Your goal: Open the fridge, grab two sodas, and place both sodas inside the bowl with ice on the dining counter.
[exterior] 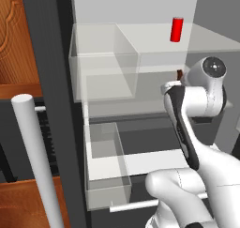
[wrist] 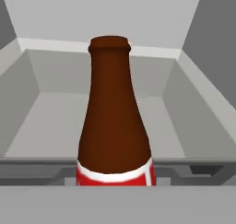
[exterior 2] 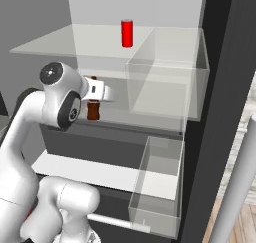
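Gripper clamped on brown soda bottle, dead centre; rigid, smooth, likely slippery, best held low on wide body; red can at twelve o'clock

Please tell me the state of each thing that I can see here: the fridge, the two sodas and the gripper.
fridge: open, white inside and clear shelves exposed.
red can: upright on the upper shelf, untouched.
brown bottle: upright on the lower shelf, right in front of the hand.
gripper: at the bottle; whether it grips the bottle cannot be told.
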### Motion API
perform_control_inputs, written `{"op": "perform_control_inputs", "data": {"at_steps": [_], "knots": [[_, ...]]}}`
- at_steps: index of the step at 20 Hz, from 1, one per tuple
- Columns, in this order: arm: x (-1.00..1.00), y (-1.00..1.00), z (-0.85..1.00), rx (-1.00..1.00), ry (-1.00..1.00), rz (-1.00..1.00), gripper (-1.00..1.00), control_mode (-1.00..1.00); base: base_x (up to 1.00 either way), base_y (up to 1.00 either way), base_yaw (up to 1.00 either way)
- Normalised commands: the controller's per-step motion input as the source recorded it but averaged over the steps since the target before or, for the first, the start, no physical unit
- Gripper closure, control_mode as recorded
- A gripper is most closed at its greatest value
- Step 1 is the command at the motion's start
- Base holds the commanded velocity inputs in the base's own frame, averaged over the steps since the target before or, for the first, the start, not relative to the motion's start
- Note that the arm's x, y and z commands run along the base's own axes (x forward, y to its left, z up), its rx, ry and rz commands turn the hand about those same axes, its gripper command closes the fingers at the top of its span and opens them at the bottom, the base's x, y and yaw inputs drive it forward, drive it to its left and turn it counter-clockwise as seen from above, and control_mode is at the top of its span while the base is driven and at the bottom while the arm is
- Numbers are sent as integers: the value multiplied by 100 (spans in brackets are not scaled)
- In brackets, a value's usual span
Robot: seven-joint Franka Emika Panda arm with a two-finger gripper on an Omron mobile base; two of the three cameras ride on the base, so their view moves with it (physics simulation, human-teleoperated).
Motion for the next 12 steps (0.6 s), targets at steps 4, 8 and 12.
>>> {"op": "perform_control_inputs", "data": {"at_steps": [4,8,12], "knots": [[-83,12,21,0,8,0,100,-100,0,0,0],[-81,17,16,-1,8,0,100,-100,0,0,0],[-71,24,-5,-3,4,0,100,-100,0,0,0]]}}
